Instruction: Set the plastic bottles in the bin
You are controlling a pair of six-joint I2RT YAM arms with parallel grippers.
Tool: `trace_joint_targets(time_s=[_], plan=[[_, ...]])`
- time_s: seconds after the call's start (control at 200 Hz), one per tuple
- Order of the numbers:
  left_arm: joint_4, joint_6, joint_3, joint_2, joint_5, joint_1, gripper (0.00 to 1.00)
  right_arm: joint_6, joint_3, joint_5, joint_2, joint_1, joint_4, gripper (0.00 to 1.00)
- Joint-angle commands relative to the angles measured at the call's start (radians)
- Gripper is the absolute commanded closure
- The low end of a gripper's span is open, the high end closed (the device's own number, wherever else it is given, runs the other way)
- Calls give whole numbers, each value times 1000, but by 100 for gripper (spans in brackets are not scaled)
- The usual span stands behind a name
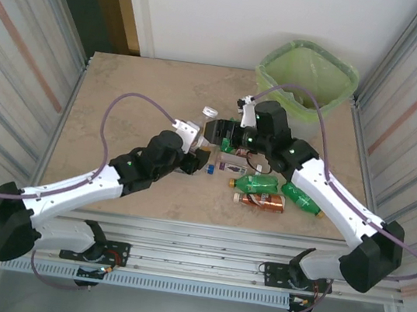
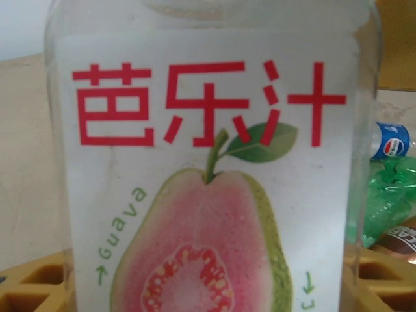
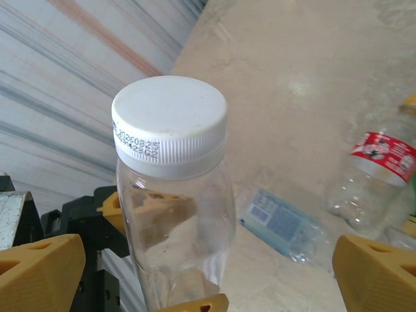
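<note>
The bin (image 1: 271, 79), lined in green, stands at the far right corner of the bench (image 1: 121, 111), and we see one bottle held above mid-bench.
The left jaws are clamped on the clear, white-capped guava bottle (image 2: 208, 162); the right jaws stand wide apart either side of it, not touching. More plastic bottles (image 1: 300, 198) lie on the bench by the right arm (image 1: 335, 198): a green one (image 1: 258, 182), a brown one (image 1: 262, 202), a blue-labelled one (image 3: 279, 224).
</note>
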Motion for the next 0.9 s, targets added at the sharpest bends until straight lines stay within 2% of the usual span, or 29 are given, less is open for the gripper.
trace_joint_targets(time_s=[0.0,0.456,0.536,0.636,0.761,0.822,0.897], plan=[[79,42,-5,-45,43,-17,42,7,35,-56,54,30,58,8],[175,38,-64,-113,23,-11,42,82,18,-181,123,31,178,38],[184,38,-65,-114,22,-8,41,88,16,-188,125,32,185,49],[182,37,-60,-106,26,-1,37,90,14,-189,122,34,192,58],[181,29,-60,-105,23,4,29,87,13,-187,116,31,191,64],[181,26,-64,-108,23,7,21,83,13,-182,110,31,188,65],[176,25,-66,-115,25,9,5,72,19,-170,100,26,176,66]])
